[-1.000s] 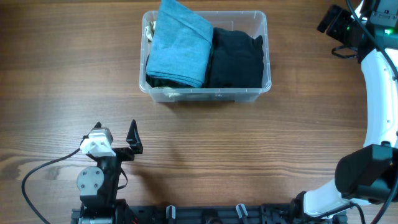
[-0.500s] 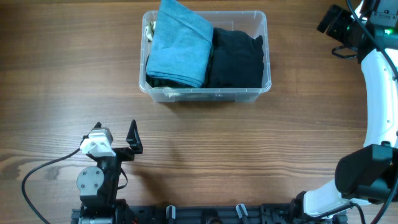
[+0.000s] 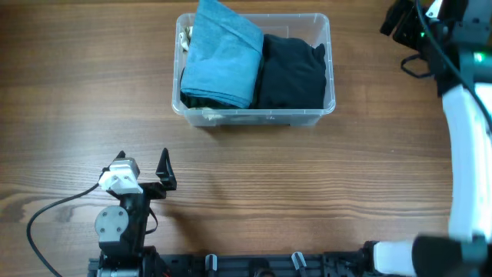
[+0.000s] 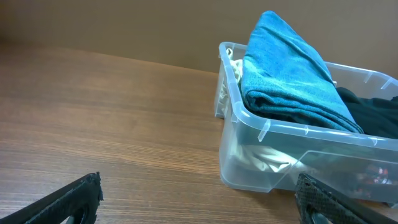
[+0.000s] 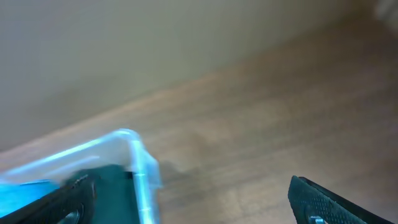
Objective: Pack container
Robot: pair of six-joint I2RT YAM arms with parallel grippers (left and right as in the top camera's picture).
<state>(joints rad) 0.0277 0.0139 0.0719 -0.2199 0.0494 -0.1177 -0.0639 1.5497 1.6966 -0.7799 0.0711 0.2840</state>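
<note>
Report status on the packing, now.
Left pincer open, empty. Right pincer open, empty. Tub holds folded blue towel and black cloth. Nothing seen blocking it.

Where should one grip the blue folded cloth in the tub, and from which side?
The blue cloth is likely best pinched at its raised far end, coming from above: that end stands above the container's rim, while the black cloth crowds its right side.

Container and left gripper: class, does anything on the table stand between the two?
Nothing visible does. Only bare wooden table lies between the open left gripper and the container, which holds a blue towel and a black cloth.
</note>
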